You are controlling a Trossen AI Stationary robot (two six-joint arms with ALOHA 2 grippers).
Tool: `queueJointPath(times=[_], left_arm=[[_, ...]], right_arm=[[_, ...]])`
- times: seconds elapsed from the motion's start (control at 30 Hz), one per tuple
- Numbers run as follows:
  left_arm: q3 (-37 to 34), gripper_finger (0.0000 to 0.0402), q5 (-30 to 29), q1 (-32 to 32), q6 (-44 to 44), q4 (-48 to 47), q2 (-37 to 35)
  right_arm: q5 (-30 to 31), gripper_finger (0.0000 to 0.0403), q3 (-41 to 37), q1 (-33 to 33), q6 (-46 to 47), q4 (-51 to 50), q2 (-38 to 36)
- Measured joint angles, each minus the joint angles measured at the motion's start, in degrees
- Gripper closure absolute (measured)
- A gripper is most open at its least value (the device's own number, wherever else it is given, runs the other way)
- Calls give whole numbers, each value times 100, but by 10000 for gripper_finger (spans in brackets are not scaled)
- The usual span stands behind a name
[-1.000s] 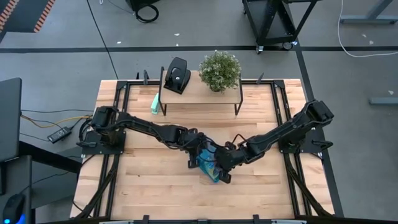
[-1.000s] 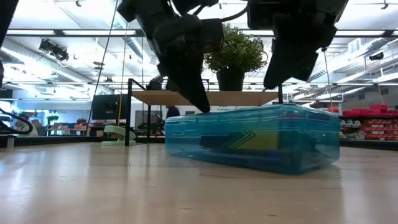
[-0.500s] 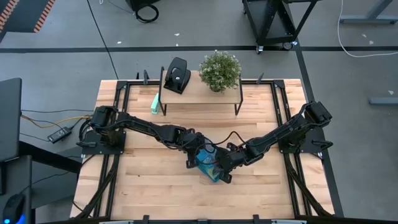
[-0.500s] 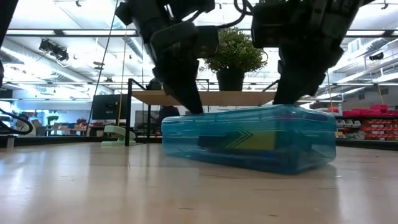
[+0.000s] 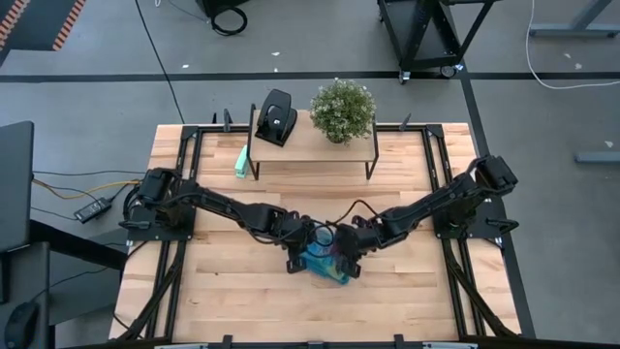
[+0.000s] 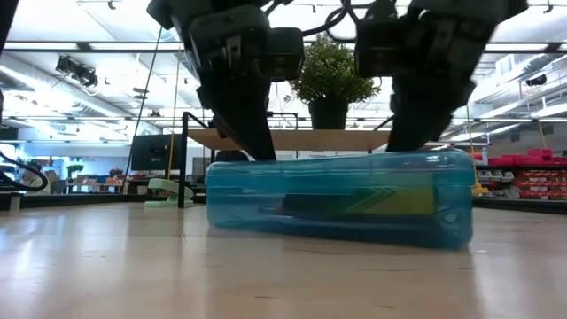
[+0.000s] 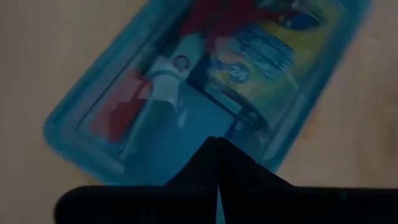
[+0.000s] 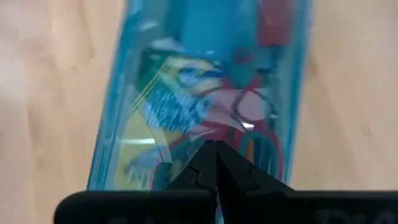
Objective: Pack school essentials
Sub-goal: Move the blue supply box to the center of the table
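1. A translucent blue case lies closed on the pale wooden table, near the middle of the tabletop, with both dark arms bent in over it from either side.
2. The left gripper presses on the case's lid, its fingers drawn together to a point in its wrist view; the right gripper does likewise just beside it, fingers also closed tip to tip.
3. Seen through the lid, the yellow-green crayon box lies alongside the red-handled scissors; the other contents are too blurred to tell apart.
4. At the table's far edge, a low wooden shelf carries a black hole punch and a potted plant; a mint-green block sits just beside its left leg.
5. Beyond the table, a grey floor carries black cables and dark stands; the low view shows a workshop with ceiling lights and red shelving.
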Motion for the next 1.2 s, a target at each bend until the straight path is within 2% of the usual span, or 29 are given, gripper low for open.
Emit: queueJointPath(times=[0.2,0.37,0.5,0.7,1.0,1.2], left_arm=[[-7,389,128,-111,-547,16,7],[-11,375,129,-124,-829,30,14],[-11,381,130,-108,-861,31,16],[-11,394,207,-15,-835,27,22],[-46,380,145,137,-768,84,-173],[-39,397,-35,182,-628,316,-367]], right_arm=[[-30,395,-9,-573,-406,84,10],[-334,395,-11,-949,-746,179,13],[-632,395,60,-1091,-919,134,-63],[-555,395,200,-1097,-901,-177,-473],[-514,395,207,-607,-324,-1568,-1460],[-453,395,105,-182,-206,-1595,-1832]])
